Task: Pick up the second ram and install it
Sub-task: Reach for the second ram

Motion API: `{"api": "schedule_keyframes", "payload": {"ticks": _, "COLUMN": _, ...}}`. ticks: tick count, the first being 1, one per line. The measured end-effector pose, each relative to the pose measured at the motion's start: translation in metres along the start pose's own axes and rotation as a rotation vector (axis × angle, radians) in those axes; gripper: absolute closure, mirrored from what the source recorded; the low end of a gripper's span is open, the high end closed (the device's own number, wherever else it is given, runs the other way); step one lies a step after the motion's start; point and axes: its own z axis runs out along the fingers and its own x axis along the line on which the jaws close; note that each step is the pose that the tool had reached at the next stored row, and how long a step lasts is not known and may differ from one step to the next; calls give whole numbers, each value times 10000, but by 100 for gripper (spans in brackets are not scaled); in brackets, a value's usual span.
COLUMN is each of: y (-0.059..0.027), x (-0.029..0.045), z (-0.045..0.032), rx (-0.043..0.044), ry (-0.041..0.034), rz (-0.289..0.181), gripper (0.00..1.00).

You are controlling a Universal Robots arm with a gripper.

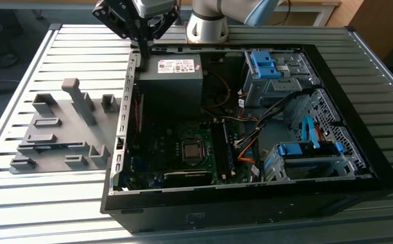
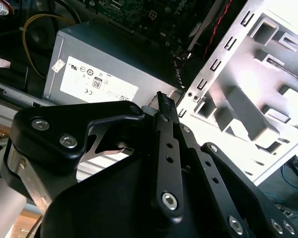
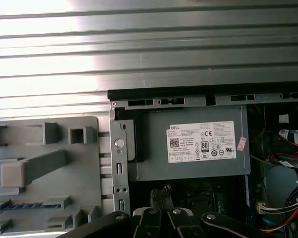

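Black claw [image 2: 161, 99], fingers together and empty, above grey power supply [image 3: 188, 148] inside open computer case [image 1: 251, 203], blue-green second ram [image 3: 27, 205] well aside, slotted in grey holder tray [image 3: 84, 168].

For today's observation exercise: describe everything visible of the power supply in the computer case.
The power supply is a grey sheet-metal box with a white printed label on its upward face. It lies flat in a corner of the open computer case, against the case's wall. The gripper hangs above its edge.
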Motion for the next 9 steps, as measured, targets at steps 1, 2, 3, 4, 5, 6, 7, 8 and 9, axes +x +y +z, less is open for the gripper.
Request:
{"api": "schedule_keyframes", "payload": {"ticks": 1, "y": -1, "x": 9, "z": 0, "rx": 0, "ry": 1, "rz": 1, "gripper": 89}}
{"api": "schedule_keyframes", "payload": {"ticks": 2, "y": -1, "x": 19, "z": 0, "rx": 1, "ry": 1, "rz": 0, "gripper": 89}}
{"api": "schedule_keyframes", "payload": {"ticks": 3, "y": -2, "x": 30, "z": -1, "rx": 1, "ry": 1, "rz": 0, "gripper": 89}}
{"api": "schedule_keyframes", "payload": {"ticks": 4, "y": -3, "x": 42, "z": 0, "rx": 0, "ry": 0, "rz": 1, "gripper": 89}}
{"api": "schedule_keyframes", "payload": {"ticks": 5, "y": -4, "x": 55, "z": 0, "rx": 0, "ry": 0, "rz": 1, "gripper": 89}}
{"api": "schedule_keyframes", "payload": {"ticks": 6, "y": -5, "x": 68, "z": 0, "rx": 0, "ry": 0, "rz": 2, "gripper": 89}}
{"api": "schedule_keyframes", "payload": {"ticks": 7, "y": -6, "x": 79, "z": 0, "rx": -1, "ry": 0, "rz": 1, "gripper": 89}}
{"api": "schedule_keyframes", "payload": {"ticks": 8, "y": -7, "x": 88, "z": 0, "rx": 0, "ry": 0, "rz": 1, "gripper": 89}}
{"api": "schedule_keyframes", "payload": {"ticks": 9, "y": -7, "x": 99, "z": 0, "rx": 0, "ry": 1, "rz": 2, "gripper": 89}}
